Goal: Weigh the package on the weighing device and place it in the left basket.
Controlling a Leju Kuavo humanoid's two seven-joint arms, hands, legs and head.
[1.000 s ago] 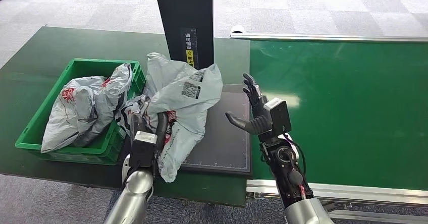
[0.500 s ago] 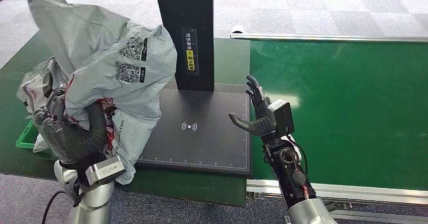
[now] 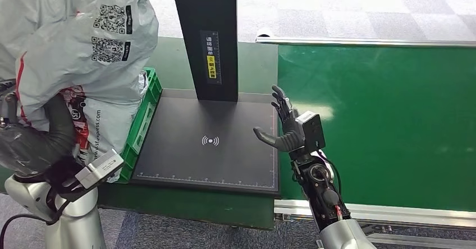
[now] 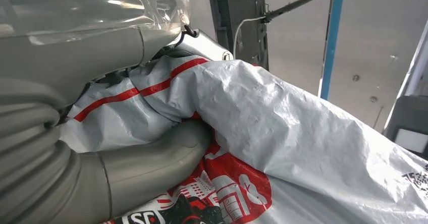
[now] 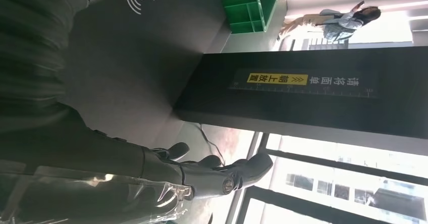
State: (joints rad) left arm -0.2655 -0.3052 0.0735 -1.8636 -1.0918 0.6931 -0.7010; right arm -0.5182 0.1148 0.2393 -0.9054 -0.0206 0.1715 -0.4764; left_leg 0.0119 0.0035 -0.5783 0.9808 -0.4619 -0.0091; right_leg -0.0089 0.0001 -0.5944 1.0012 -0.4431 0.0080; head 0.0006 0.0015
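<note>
A grey courier package [image 3: 78,52] with QR codes and red print hangs high at the left, gripped from below by my left hand [image 3: 39,142]. It is above the green basket [image 3: 147,103], most of which it hides. In the left wrist view the thumb [image 4: 151,158] presses into the package [image 4: 303,133]. The black weighing plate [image 3: 210,142] lies bare in the middle. My right hand [image 3: 283,128] is open, fingers spread and upright, over the plate's right edge. The right wrist view shows its fingers [image 5: 202,173] beside the plate [image 5: 136,42].
A black post [image 3: 205,36] with a yellow label rises at the back of the plate. A green conveyor belt [image 3: 381,120] fills the right side. The dark green table [image 3: 191,204] ends near me. A person [image 5: 338,22] stands far off.
My left arm has lifted the package off the weighing plate and swung it up and to the left over the basket. The right hand has stayed almost still.
</note>
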